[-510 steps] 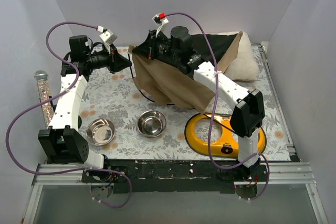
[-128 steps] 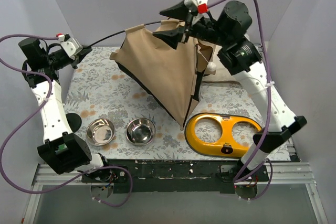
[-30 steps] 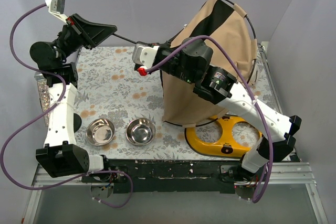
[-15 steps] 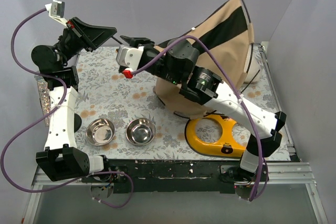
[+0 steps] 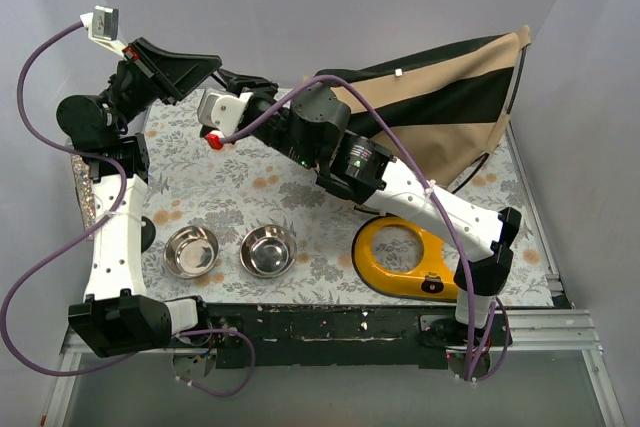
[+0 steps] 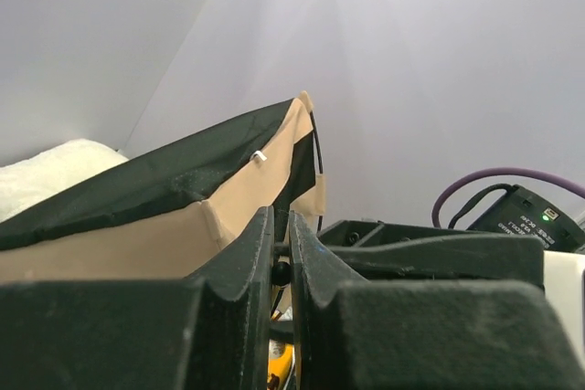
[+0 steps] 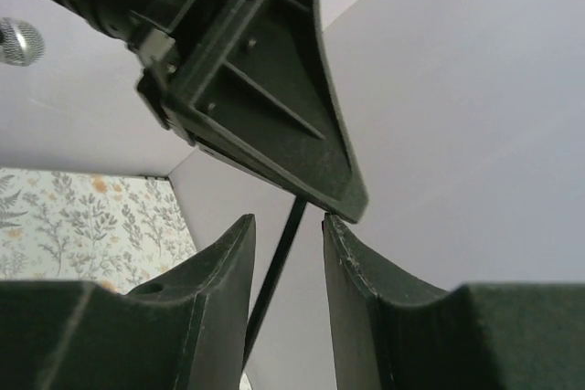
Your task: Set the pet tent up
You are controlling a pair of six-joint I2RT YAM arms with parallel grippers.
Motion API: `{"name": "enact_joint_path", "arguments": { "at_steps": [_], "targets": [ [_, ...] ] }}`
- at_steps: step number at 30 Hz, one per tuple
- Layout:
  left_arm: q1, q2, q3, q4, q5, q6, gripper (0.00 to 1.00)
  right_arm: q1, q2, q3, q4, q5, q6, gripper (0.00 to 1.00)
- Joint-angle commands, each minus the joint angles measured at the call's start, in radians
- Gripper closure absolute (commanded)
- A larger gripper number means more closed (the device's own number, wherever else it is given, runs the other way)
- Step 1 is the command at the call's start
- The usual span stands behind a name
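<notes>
Left wrist: left gripper point(image 6: 281, 226) clamped, looks like on the pet tent point(image 5: 440, 117) rod point(image 7: 266, 299); right gripper point(image 7: 288, 226) loose, fingers straddle rod without pinching it.

Plain grey walls point(image 5: 300, 7) rise behind the left gripper point(image 5: 213, 64) and right gripper point(image 5: 240, 79); below them stands a table point(image 5: 250, 162) with a flowered cloth, evenly lit.

**My parts**
- Left arm point(image 5: 115, 237), right arm point(image 5: 440, 209): white links, black joint housings, black bases.
- Cables point(image 5: 22, 97): purple, looped along both my arms.
- Left gripper point(image 5: 213, 64), right gripper point(image 5: 232, 78): black, with ribbed wedge fingers point(image 7: 215, 285).
- Left camera point(image 5: 100, 23): grey box.
- Right camera point(image 5: 218, 107): white, with a red tab.
- Light point(image 5: 352, 160): green, on my right arm.
</notes>
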Motion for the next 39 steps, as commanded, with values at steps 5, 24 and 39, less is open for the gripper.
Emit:
{"name": "enact_joint_path", "arguments": {
  "at_steps": [5,24,39],
  "targets": [
    [-0.003,-0.043,-0.007,0.062,-0.023,-0.191,1.00,-0.001,-0.057,-0.034,0.132,0.070,0.043,0.58],
    [-0.031,-0.064,-0.015,0.032,-0.017,-0.101,0.48,-0.015,-0.084,-0.025,0.044,0.097,0.201,0.99],
    [-0.001,0.132,-0.075,0.208,0.113,0.017,0.21,-0.058,-0.330,-0.180,-0.065,-0.160,0.335,0.99]
  ]
}}
